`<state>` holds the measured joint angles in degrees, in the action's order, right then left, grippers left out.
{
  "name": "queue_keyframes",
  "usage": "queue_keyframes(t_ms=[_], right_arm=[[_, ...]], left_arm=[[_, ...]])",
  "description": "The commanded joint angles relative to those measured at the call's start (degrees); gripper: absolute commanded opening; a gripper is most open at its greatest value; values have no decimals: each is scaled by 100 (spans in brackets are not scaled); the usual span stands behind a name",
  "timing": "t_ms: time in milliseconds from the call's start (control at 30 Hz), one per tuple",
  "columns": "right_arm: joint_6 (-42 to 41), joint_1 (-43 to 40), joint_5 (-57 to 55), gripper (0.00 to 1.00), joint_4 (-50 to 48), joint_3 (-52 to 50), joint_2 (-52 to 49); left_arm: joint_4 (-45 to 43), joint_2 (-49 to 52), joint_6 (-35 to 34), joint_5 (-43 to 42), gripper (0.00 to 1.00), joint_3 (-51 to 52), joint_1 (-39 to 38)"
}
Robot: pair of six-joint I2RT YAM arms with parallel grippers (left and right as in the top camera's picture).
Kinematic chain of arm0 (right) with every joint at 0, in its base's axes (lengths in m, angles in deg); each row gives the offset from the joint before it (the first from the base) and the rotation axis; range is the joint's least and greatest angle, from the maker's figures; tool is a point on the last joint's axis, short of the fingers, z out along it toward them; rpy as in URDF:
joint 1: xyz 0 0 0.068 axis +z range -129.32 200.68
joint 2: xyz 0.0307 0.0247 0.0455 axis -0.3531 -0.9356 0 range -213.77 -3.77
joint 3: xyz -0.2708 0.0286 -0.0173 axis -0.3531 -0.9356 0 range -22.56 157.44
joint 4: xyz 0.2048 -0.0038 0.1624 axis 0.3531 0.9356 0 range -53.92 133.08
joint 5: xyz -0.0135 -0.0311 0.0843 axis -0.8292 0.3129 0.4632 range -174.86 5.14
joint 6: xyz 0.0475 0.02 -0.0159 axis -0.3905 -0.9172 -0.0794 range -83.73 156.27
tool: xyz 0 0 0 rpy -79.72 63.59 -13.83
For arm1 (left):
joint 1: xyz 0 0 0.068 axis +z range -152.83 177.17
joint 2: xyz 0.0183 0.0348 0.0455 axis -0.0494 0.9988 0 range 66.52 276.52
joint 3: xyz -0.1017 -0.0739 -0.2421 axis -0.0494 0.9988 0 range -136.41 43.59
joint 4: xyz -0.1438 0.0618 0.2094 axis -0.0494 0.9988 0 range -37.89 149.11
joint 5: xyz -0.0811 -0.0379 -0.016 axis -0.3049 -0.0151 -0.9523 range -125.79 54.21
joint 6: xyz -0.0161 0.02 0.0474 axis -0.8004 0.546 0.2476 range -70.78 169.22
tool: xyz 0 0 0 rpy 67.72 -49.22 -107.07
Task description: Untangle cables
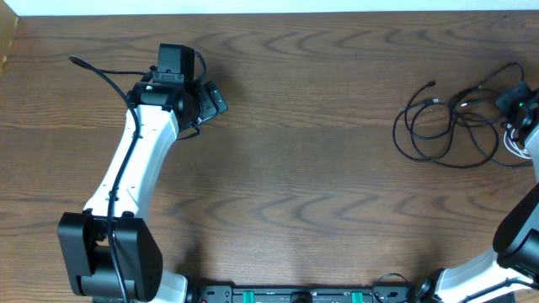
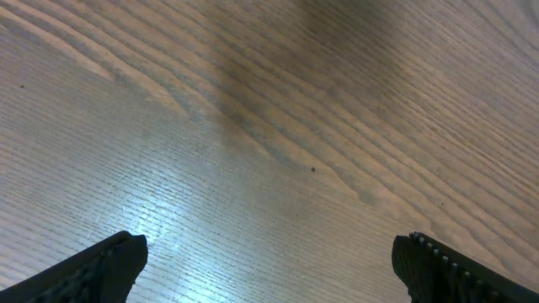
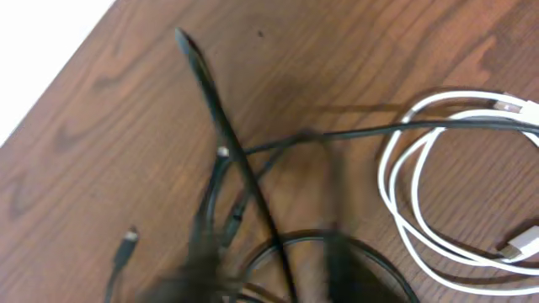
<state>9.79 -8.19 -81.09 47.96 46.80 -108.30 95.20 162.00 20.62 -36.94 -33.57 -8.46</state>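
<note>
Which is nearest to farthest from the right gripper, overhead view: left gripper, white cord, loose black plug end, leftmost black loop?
From the right gripper:
1. white cord, beside it at the right edge.
2. loose black plug end, tangle's upper left.
3. leftmost black loop, tangle's left rim.
4. left gripper, far across on the left side.

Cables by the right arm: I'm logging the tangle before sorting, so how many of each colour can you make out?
Black cables: at least 2, tangled, exact count unclear
White cable: 1
Total: at least 3
</note>
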Motion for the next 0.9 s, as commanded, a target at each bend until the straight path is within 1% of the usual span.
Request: queue_keyframes(t_ms=[0, 233, 367, 433, 567, 633, 700, 767, 867], right_arm=[[44, -98, -236, 99, 66, 22, -72], [155, -120, -1290, 99, 409, 22, -72], [319, -120, -1320, 99, 468, 20, -72], [520, -120, -988, 99, 452, 22, -72], [1408, -96, 708, 99, 402, 20, -72], [1703, -66, 1545, 99, 398, 22, -74], [1952, -35, 2120, 99, 439, 20, -74], [2162, -9, 2212, 99, 595, 20, -74], [2361, -7, 1829, 99, 850, -9, -74]], left_arm=[[17, 76, 2, 55, 98, 46, 11], [17, 76, 2, 55, 98, 46, 11], [15, 76, 2, 55, 98, 46, 11], [17, 76, 2, 55, 98, 46, 11], [15, 76, 2, 55, 98, 46, 11], [15, 76, 2, 55, 98, 46, 11], [15, 76, 2, 55, 98, 46, 11], [17, 76, 2, 55, 98, 46, 11], [15, 76, 2, 55, 98, 46, 11]])
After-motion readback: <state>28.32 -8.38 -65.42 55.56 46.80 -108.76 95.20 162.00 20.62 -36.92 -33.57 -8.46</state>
